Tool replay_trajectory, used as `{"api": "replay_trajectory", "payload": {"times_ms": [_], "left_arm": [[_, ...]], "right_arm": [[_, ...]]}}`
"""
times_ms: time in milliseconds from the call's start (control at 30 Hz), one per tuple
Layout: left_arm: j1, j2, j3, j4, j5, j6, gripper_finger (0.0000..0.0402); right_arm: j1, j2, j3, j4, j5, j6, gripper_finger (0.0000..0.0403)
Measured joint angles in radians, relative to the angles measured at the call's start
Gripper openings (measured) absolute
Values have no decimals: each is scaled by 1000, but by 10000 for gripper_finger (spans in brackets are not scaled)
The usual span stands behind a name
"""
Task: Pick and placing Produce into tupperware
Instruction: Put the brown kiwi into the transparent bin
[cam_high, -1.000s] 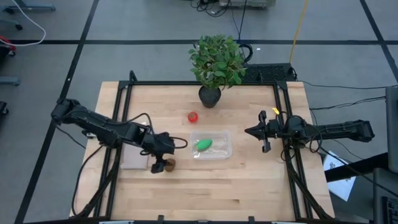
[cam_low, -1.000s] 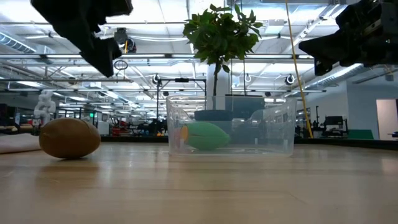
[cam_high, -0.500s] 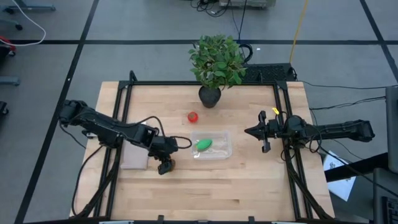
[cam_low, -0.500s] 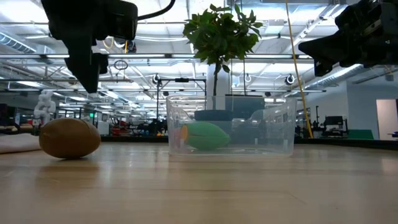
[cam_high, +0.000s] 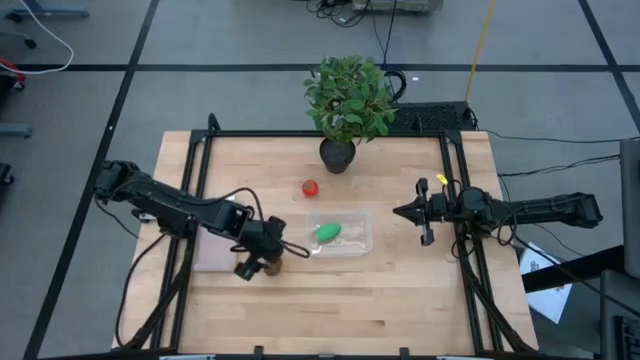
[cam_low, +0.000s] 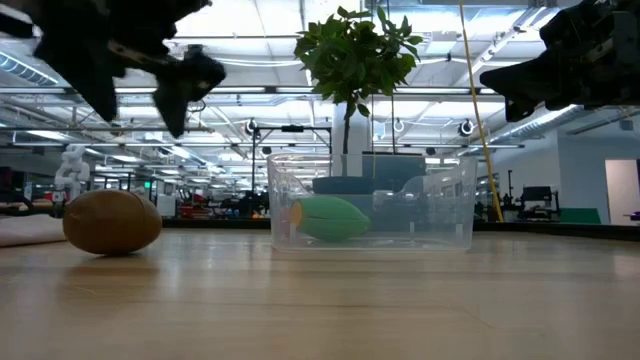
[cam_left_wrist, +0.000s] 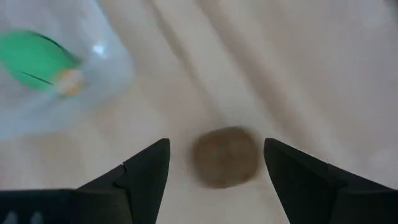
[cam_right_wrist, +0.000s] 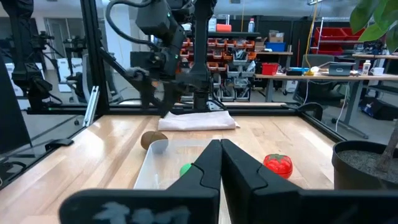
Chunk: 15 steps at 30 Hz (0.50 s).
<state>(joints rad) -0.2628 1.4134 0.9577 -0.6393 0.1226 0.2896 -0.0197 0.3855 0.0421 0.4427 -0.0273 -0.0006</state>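
The left fingers (cam_left_wrist: 214, 171) spread wide above the kiwi (cam_left_wrist: 226, 156), which lies on the bench (cam_high: 400, 300) left of the clear container (cam_high: 340, 235). The green piece (cam_high: 327, 233) sits inside it. The right fingers (cam_right_wrist: 220, 163) rest closed at the right. The tomato (cam_high: 310, 187) lies farther back.

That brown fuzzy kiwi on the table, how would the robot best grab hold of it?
Probably from straight above, pinching the kiwi across its narrow middle. It lies loose on the wood beside the tupperware, an oval with nothing touching its sides, so there is room either side. The left gripper already hangs over it, fingers open and straddling it.
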Motion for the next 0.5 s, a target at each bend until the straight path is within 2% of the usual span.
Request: {"api": "replay_trajectory", "payload": {"times_ms": [200, 367, 500], "left_arm": [[-2, 0, 0, -1, -84, 376, 266], [-26, 0, 0, -28, -167, 613, 266], [-42, 0, -1, -86, -177, 742, 266]], "right_arm": [[0, 0, 0, 0, 0, 5, 0], [0, 0, 0, 0, 0, 14, 0], [0, 0, 0, 1, 0, 14, 0]]}}
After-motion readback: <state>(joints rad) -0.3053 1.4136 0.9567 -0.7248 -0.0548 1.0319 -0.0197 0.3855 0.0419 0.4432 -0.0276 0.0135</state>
